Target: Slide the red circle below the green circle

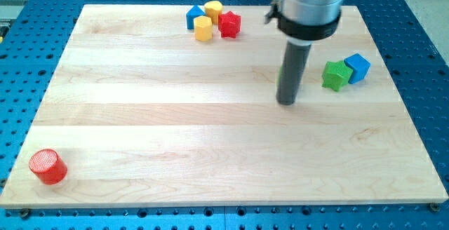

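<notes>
The red circle (48, 166) sits all alone in the bottom left corner of the wooden board (175, 111), very near two edges. That is my first worry: if I push it from the wrong side it could slip off the board onto the blue table (421, 19) with all the little holes. It is round too, so it could roll away sideways from my tip (287, 102) if I do not push it right through the middle. My tip is far from the red circle, up and to the view's right, touching no block that I can see. My arm has no jaws to open or close, only the dark rod (291, 76). A thin bit of green (280, 69) peeks out at the rod's left side. It may be the green circle, but I cannot tell, and if I guess wrong the red circle ends up in the wrong spot. A bit further from the red circle are a bumpy green block (336, 75) and a blue cube (358, 67), touching each other; a long push could bump them. Far above the red circle, at the top of the board, huddle a blue block (193, 16), two yellow blocks (213, 9) (203, 28) and a red star (229, 24). The board looks smooth and pale, with lots of room between.
</notes>
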Motion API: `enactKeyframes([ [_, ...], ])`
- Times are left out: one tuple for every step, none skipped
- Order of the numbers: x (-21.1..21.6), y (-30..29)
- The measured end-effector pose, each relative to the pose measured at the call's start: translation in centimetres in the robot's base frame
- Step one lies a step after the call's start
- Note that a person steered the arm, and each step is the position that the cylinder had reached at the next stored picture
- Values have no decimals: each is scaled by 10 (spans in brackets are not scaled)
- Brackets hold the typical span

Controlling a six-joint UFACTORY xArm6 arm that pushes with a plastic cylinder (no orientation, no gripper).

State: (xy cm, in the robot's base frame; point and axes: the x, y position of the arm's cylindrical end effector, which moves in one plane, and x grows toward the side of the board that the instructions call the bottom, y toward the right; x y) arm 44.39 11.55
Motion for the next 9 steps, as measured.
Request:
enactKeyframes([
  [9, -61],
  [-20, -28],
  [-44, 21],
  [-41, -44],
  [-42, -127],
  [-10, -262],
  [24, -351],
  [92, -367],
  [109, -414],
])
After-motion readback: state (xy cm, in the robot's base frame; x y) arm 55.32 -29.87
